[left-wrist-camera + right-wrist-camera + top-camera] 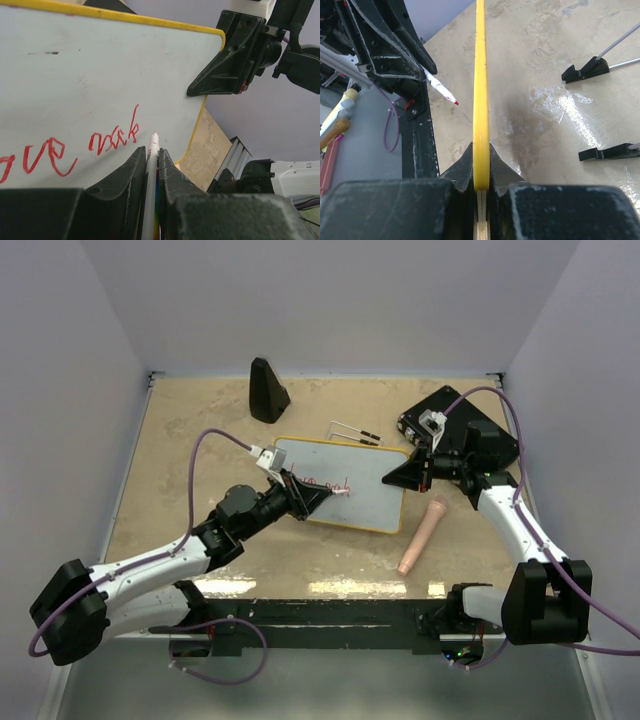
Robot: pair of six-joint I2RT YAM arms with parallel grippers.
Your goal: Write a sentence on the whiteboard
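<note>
From above, the whiteboard (345, 490) sits mid-tabletop (190, 440) between both arms. Left wrist: the left hand (152, 151) pinches a marker (154, 142), its tip just beside the red sentence (112, 136). Right wrist: the right hand (480, 160) is clamped on the whiteboard's yellow rim.

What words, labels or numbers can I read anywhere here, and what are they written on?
"ove": red handwriting on the whiteboard, left wrist view; its start is cut off at the picture's edge.
"wak" or "mak": the next red word on the same board, in loose cursive, so I am not sure.
In the top view this writing is too small to read.
No readable print shows on the marker.
</note>
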